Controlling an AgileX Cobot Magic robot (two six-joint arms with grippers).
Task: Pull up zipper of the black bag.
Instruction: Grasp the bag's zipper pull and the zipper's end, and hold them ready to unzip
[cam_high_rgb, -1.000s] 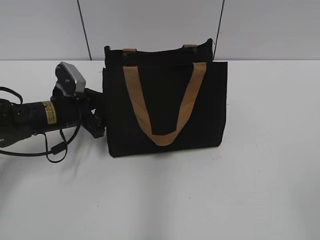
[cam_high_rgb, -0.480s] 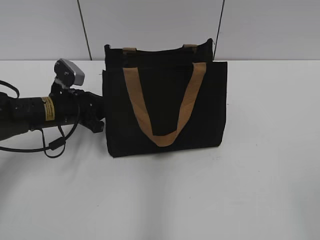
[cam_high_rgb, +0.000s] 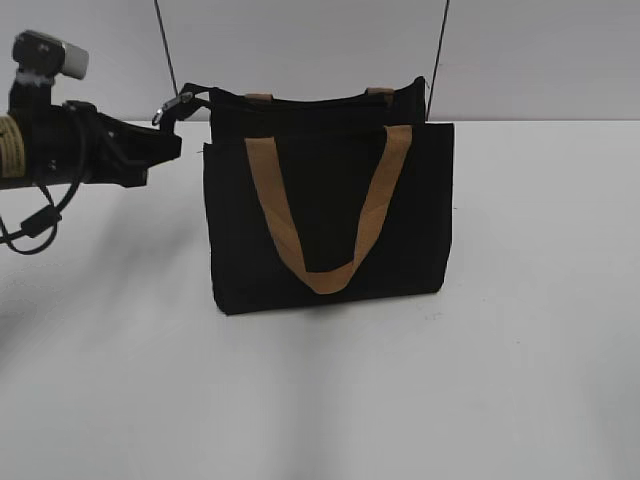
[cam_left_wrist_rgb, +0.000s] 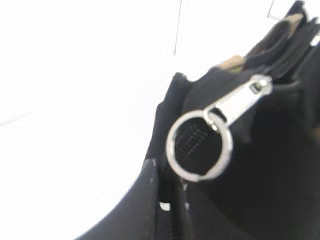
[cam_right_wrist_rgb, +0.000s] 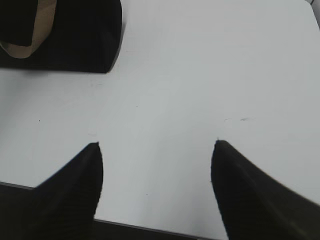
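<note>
The black bag (cam_high_rgb: 330, 220) stands upright on the white table with its tan handles hanging down the front. The zipper (cam_high_rgb: 172, 108), a silver slider with a ring pull, sticks out past the bag's top left corner on a black tape tail. My left gripper (cam_high_rgb: 170, 135) is at that corner. In the left wrist view its fingers (cam_left_wrist_rgb: 167, 200) are shut on the black zipper tape just below the ring of the zipper (cam_left_wrist_rgb: 220, 120). My right gripper (cam_right_wrist_rgb: 156, 150) is open and empty over bare table, and the bag's lower corner (cam_right_wrist_rgb: 75, 35) lies at the top left of its view.
The white table (cam_high_rgb: 520, 350) spreads around the bag, with a grey wall (cam_high_rgb: 300, 50) behind it. The table's front edge (cam_right_wrist_rgb: 150, 227) runs just under the right gripper. The left arm's cable (cam_high_rgb: 35, 225) hangs at the far left.
My left arm has risen from beside the bag's lower left side to its top left corner. The zipper tail with the silver pull now sticks out to the left.
</note>
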